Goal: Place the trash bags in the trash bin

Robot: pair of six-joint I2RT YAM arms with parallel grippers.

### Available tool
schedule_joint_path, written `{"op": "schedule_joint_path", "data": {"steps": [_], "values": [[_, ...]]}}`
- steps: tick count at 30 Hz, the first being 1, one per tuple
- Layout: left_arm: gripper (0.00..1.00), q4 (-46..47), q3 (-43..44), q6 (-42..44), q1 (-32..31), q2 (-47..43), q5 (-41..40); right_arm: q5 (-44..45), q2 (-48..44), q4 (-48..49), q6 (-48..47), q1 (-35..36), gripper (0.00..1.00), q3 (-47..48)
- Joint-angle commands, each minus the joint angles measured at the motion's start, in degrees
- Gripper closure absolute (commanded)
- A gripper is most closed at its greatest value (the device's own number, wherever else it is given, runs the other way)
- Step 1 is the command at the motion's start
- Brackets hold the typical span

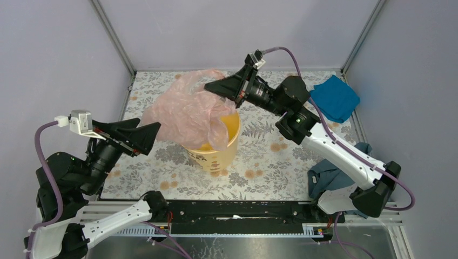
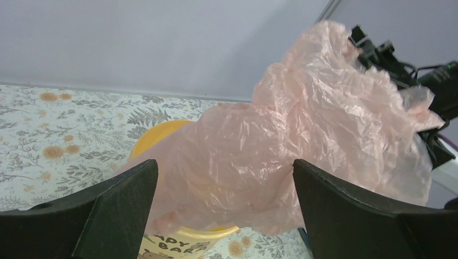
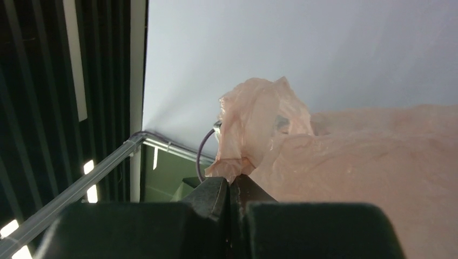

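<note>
A thin, wrinkled pale pink trash bag (image 1: pixel 183 110) hangs over the left half of the round yellow trash bin (image 1: pixel 221 154) in the middle of the floral table. My right gripper (image 1: pixel 208 86) is above the bin's far rim, shut on a bunched edge of the bag (image 3: pixel 254 124) and holding it up; in the right wrist view its jaws (image 3: pixel 232 181) are pressed together on the film. My left gripper (image 1: pixel 156 129) is open just left of the bag. The left wrist view shows the bag (image 2: pixel 302 124) draped between its wide-apart fingers (image 2: pixel 224 164), above the bin's rim (image 2: pixel 205 233).
A bright blue folded cloth (image 1: pixel 335 97) lies at the back right corner. A dark teal cloth (image 1: pixel 329 172) sits by the right arm's base. Grey walls and metal frame posts close in the table on three sides.
</note>
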Motion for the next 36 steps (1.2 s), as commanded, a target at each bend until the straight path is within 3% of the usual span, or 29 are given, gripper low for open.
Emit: {"op": "schedule_joint_path", "data": {"steps": [1,8,11,13,18,26,33,36], "values": [[0.01,0.9,1.1,-2.0,0.0,-0.1,-3.9,4.8,-6.1,-1.1,-2.7,-1.3,1.00,-8.6],[0.01,-0.3,-1.7,-8.7,0.1,4.7,-6.9,13.2,-14.7,-12.1,-12.9,-9.1,1.00,-17.1],[0.02,-3.9,-1.5,-13.5,0.1,10.6,-10.3,12.1,-15.3,-17.2,-15.8,-10.7,1.00,-15.2],[0.07,-7.2,-0.4,-16.0,0.1,15.3,-12.4,11.9,-15.3,-20.5,-18.5,-11.1,1.00,-12.6],[0.16,-6.9,0.8,-18.5,0.1,21.8,-14.3,9.3,-15.0,-23.5,-23.0,-11.5,1.00,-8.0],[0.17,1.9,-0.1,-13.5,0.1,18.0,-12.3,-1.9,-8.5,-25.9,-25.3,-11.7,1.00,-2.5],[0.37,5.7,-5.7,-14.5,0.1,18.2,-11.9,-9.4,-5.6,-25.7,-28.9,-11.8,1.00,-2.3],[0.30,6.2,-5.6,-13.8,0.1,17.6,-11.4,-6.4,-6.4,-33.6,-35.1,-11.7,1.00,-0.7]]}}
